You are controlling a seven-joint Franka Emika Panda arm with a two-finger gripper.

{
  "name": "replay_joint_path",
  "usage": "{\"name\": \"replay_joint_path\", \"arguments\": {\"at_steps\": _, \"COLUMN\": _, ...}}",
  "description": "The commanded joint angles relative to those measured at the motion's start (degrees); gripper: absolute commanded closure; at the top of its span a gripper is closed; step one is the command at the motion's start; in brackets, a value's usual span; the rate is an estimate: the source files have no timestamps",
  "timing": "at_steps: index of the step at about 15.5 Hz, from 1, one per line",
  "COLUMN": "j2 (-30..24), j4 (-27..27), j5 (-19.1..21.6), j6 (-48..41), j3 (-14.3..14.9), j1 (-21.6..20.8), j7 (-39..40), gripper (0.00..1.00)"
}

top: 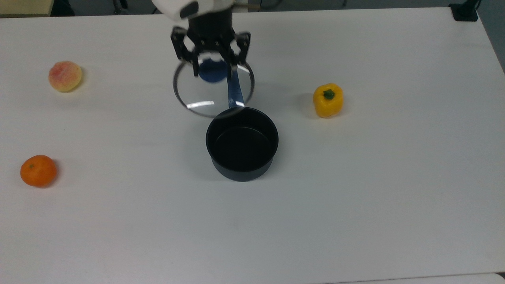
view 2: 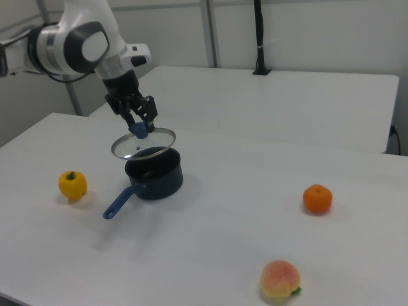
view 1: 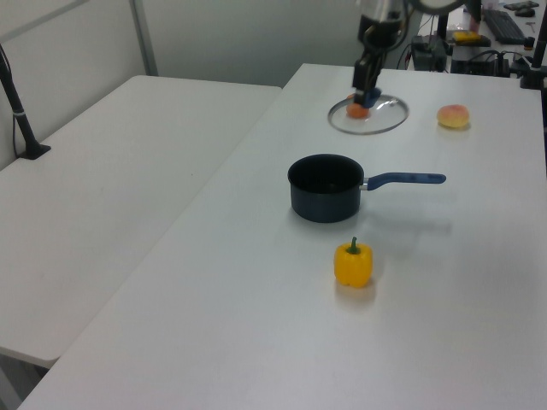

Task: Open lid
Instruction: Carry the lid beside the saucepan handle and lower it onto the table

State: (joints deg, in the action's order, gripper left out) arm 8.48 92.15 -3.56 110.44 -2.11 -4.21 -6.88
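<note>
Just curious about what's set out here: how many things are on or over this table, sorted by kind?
Fruit and veg: 3: orange mandarin, pink-yellow peach, yellow bell pepper
Cookware: 2: dark blue saucepan, clear glass lid held aloft by the gripper
Total: 5

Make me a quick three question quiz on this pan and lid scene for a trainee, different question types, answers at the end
1. True or false: the lid rests on the pan.
2. What does the gripper hold the lid by? A) rim B) knob C) glass
3. Fill in: in the top view, the fruit right of the pan is a yellow ____.

Key: 1 false, it hangs in the air clear of the pan; 2 B; 3 pepper.
</note>
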Motion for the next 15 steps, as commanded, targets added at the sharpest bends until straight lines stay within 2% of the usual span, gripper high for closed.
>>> {"name": "replay_joint_path", "arguments": {"at_steps": 1, "j2": -7.59, "j4": 5.48, "j5": -0.04, "j6": -7.07, "j3": 0.17, "j1": 2.44, "j7": 9.49, "gripper": 0.99}}
{"name": "replay_joint_path", "arguments": {"at_steps": 5, "j2": -12.78, "j4": 12.16, "j5": 0.13, "j6": -9.89, "j3": 1.13, "j1": 5.7, "j7": 18.11, "gripper": 0.99}}
{"name": "replay_joint_path", "arguments": {"at_steps": 8, "j2": -17.17, "j4": 19.28, "j5": 0.48, "j6": -10.86, "j3": 5.0, "j1": 5.88, "j7": 25.93, "gripper": 0.98}}
{"name": "replay_joint_path", "arguments": {"at_steps": 10, "j2": -17.8, "j4": 22.71, "j5": 0.48, "j6": -10.16, "j3": 6.76, "j1": 5.79, "j7": 28.84, "gripper": 0.98}}
{"name": "replay_joint_path", "arguments": {"at_steps": 15, "j2": -17.45, "j4": 31.93, "j5": 0.48, "j6": 0.36, "j3": 6.94, "j1": 5.44, "j7": 29.56, "gripper": 0.98}}
